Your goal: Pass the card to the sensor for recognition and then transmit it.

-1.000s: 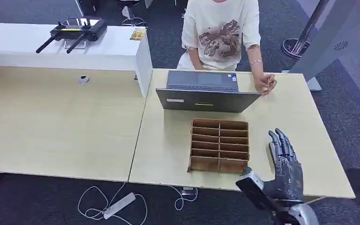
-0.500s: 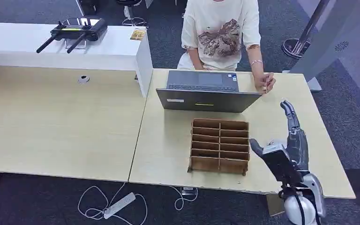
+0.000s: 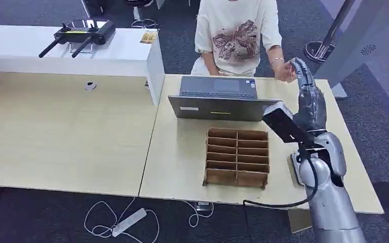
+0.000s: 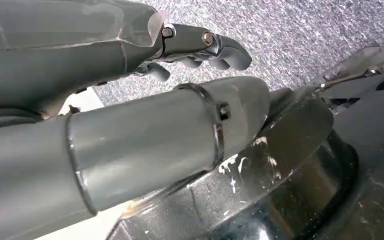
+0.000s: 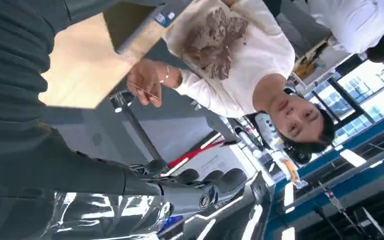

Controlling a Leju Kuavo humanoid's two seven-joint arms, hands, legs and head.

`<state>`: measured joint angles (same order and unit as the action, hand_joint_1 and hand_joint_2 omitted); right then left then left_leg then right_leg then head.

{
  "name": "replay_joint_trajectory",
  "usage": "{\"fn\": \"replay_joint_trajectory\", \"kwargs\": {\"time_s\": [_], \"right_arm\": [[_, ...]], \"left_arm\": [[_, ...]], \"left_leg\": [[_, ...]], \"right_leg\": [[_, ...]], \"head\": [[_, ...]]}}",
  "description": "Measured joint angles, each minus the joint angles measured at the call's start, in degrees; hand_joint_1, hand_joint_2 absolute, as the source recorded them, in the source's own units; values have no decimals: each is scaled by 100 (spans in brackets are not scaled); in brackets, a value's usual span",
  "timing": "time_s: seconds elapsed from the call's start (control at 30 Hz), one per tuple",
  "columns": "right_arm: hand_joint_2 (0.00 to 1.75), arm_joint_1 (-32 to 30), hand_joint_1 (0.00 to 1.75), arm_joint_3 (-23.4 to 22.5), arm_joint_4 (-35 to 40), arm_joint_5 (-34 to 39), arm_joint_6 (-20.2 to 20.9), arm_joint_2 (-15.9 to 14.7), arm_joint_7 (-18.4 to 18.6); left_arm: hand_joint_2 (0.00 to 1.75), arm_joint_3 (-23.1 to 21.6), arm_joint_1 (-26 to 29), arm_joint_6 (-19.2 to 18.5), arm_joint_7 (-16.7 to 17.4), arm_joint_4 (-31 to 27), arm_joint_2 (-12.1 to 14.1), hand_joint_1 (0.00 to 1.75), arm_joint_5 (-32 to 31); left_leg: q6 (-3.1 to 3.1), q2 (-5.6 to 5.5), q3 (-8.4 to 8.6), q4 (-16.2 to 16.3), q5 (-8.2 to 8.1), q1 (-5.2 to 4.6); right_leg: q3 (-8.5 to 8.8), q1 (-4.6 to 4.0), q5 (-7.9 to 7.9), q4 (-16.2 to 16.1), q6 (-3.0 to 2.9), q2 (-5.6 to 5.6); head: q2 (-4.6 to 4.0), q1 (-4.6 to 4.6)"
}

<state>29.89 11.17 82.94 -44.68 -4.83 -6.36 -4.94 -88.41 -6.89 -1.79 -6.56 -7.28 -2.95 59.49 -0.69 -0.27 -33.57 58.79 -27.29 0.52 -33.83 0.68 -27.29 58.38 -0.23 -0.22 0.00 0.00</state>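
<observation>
Robot hand [image 3: 307, 96], my right, fingers spread and empty, raised beside person's hand [image 3: 285, 71] holding the card [image 5: 147, 91]; pickup, scanning, passing remain.

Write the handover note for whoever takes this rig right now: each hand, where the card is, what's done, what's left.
Right robot hand: raised over the far right of the table, fingers apart, holding nothing, near the person's hand.
Left robot hand: hangs down over the carpet, fingers open, holding nothing.
Card: thin, pinched in the person's hand, not yet with the robot.
Also on the table: laptop and wooden divider tray.
Done: reach toward the person.
Left: take the card, present it to the sensor, pass it on. I cannot tell which item is the sensor.
</observation>
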Motion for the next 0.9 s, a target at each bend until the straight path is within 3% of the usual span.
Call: {"fn": "replay_joint_trajectory", "kwargs": {"time_s": [0.23, 0.3, 0.37, 0.43, 0.63, 0.9], "right_arm": [[175, 910, 0, 454, -809, -575, -102, 0, 287], [175, 1101, 0, 507, -1002, -801, -162, -21, 528], [175, 1312, 0, 524, -1227, -918, -142, -44, 658], [175, 1620, 0, 546, -1574, -1018, -70, -50, 677], [175, 2708, 0, 714, -3069, -1474, -159, 44, 789], [175, 3526, 0, 970, -4404, -2061, -400, 221, 1016]], "left_arm": [[0, -31, -1, -3, -18, 0, 2, 0, -35], [0, 197, 49, 328, 244, 0, 33, 0, 725], [0, 870, 128, 590, 487, 0, 57, 0, 2030], [0, 1382, 194, 621, 546, 0, 92, 0, 2494], [0, 1988, 203, 671, 597, 0, 160, 0, 2535], [0, 2142, 203, 680, 601, 0, 173, 0, 2535]], "left_leg": [[0, -10, -3, 0, 1, -1], [0, -7, -3, 1, 0, 0], [0, -4, -4, 1, 0, 0], [0, -6, -5, 1, 1, -1], [0, -6, -3, 1, 5, 2], [-2, -9, -4, 2, 6, 2]], "right_leg": [[0, 1, -1, 1, 1, -9], [0, 0, -1, 1, 1, -7], [0, 0, -1, 0, 1, -4], [-1, 1, -1, -1, 1, -7], [1, 1, 2, 1, 0, -8], [0, 1, 2, 1, 0, -10]], "head": [[0, -4], [0, 0], [0, -2], [0, -2], [0, -2], [0, -2]]}}
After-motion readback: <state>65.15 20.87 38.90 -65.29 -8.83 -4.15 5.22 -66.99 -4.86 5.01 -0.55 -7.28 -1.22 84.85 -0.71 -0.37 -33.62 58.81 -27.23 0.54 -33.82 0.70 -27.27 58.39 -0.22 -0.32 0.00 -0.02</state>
